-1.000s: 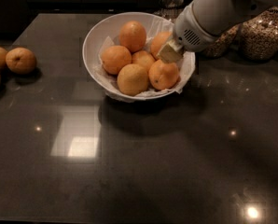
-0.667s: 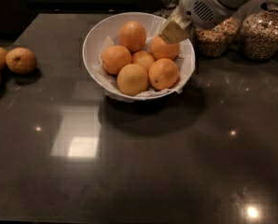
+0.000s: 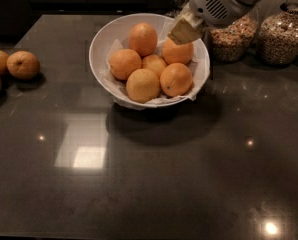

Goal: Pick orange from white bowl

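Note:
The white bowl (image 3: 95, 48) stands on the dark counter at the upper middle, lined with crumpled white paper. Several bright oranges lie in it. The back right orange (image 3: 178, 52) sits just under my gripper (image 3: 185, 30). The gripper's tan tip hangs over the bowl's back right rim, a little above that orange and apart from it. I see no orange in the gripper. The white arm reaches in from the upper right.
Three duller fruits (image 3: 23, 65) lie at the counter's left edge. Glass jars of grains (image 3: 232, 38) (image 3: 284, 36) stand behind and to the right of the bowl, under the arm. The dark counter (image 3: 154, 174) stretches in front of the bowl.
The gripper has risen and drawn back from between the right-hand oranges to above the bowl's back right rim. The oranges have not moved.

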You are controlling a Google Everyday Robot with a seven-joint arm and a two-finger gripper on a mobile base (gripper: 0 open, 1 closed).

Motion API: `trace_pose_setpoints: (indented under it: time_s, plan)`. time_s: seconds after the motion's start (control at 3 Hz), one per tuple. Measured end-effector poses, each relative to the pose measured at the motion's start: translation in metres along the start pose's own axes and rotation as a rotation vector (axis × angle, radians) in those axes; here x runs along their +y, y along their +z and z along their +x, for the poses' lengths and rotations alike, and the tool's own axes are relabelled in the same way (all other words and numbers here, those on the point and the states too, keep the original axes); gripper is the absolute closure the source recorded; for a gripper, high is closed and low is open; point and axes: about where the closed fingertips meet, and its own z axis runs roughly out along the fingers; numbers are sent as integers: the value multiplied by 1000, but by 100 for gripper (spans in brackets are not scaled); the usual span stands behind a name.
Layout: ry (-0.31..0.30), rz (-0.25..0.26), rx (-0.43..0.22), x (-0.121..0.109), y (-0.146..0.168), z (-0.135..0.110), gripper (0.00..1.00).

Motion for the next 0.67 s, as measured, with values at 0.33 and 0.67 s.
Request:
trace_pose_setpoints:
  time_s: [0.33,0.67]
  plan:
    - [0,0,0,0,0,0,35]
    - [0,0,0,0,0,0,12]
